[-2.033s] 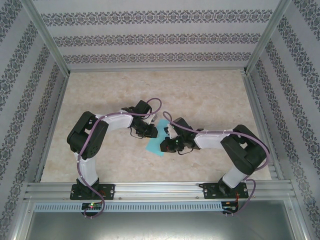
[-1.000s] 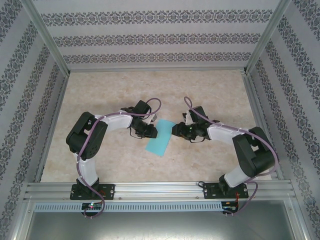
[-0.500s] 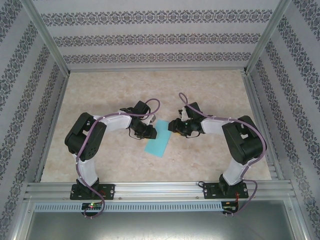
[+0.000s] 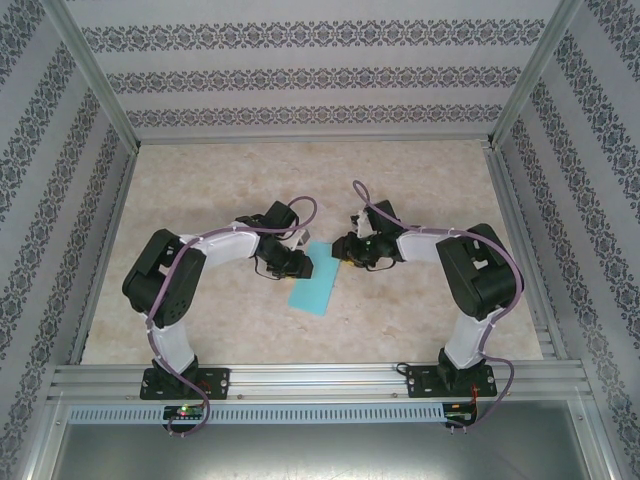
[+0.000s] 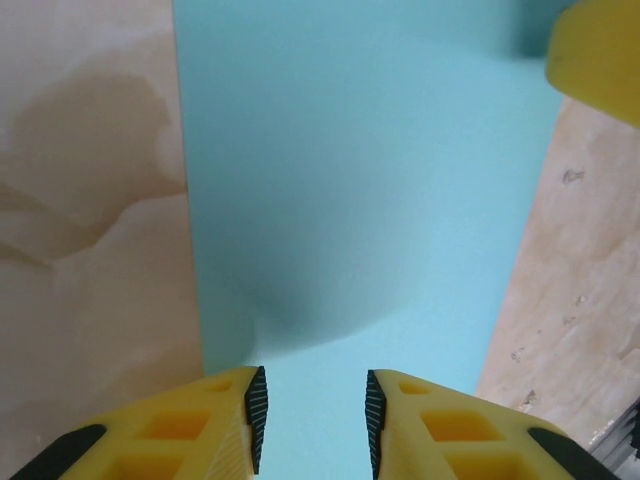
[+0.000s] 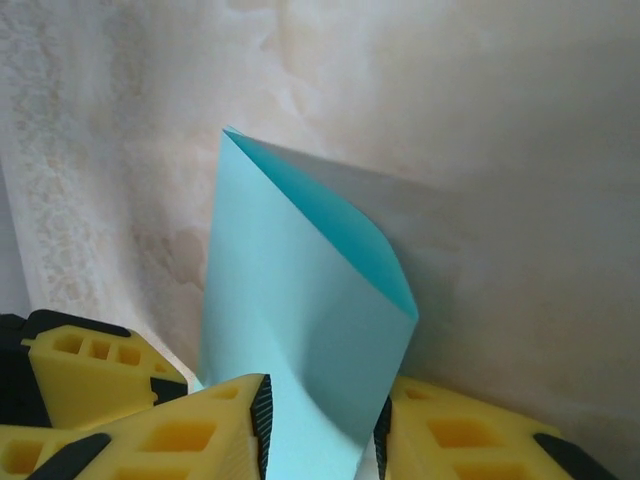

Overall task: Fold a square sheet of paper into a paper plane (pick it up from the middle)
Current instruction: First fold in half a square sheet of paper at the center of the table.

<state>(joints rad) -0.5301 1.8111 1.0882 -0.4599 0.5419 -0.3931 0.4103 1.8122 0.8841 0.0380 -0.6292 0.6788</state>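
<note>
Turquoise and folded narrow, the square sheet of paper (image 4: 316, 284) lies mid-frame on the marbled table (image 4: 420, 190). Left tool (image 5: 313, 415) stands parted over it; right tool (image 6: 320, 430) straddles its raised flap (pinched or loose, I cannot tell), crowding the left.

Count taken on the table (image 4: 420, 190).

- 1 sheet of turquoise paper (image 4: 316, 285).
- 2 arms: the left arm (image 4: 165, 290) to the left of the sheet, the right arm (image 4: 475, 275) to its right.
- 2 grippers, the left gripper (image 4: 302, 265) and the right gripper (image 4: 343, 250), both at the sheet's far end.
- 2 yellow fingers (image 5: 210, 425) per gripper, 4 in all.
- 3 patterned walls (image 4: 320, 75).
</note>
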